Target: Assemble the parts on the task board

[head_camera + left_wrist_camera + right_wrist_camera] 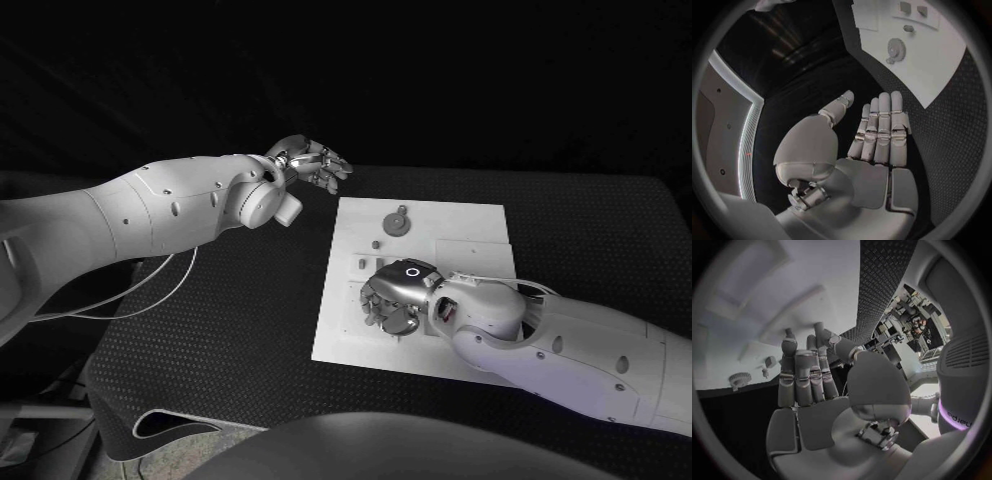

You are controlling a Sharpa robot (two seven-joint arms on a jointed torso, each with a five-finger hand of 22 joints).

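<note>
The white task board (pixel 433 215) lies in the middle of the black table. A grey gear-shaped part (pixel 397 222) sits on its far half, with a small part (pixel 376 244) just nearer. My right hand (pixel 392 300) is low over the board's near left area, its fingers (pixel 804 370) curled in with the tips above the board's surface; I see nothing between them. My left hand (pixel 310 165) hovers off the board's far left corner, fingers (pixel 879 130) straight, thumb apart, palm empty. The gear (pixel 896 48) (pixel 739 379) lies ahead of it and also shows beside the right hand.
A flat raised rectangle (pixel 476 255) sits on the board's right half. Small sockets (pixel 362 265) mark the board's left edge near my right hand. A pale cable (pixel 144 290) loops under the left arm over the table's left side.
</note>
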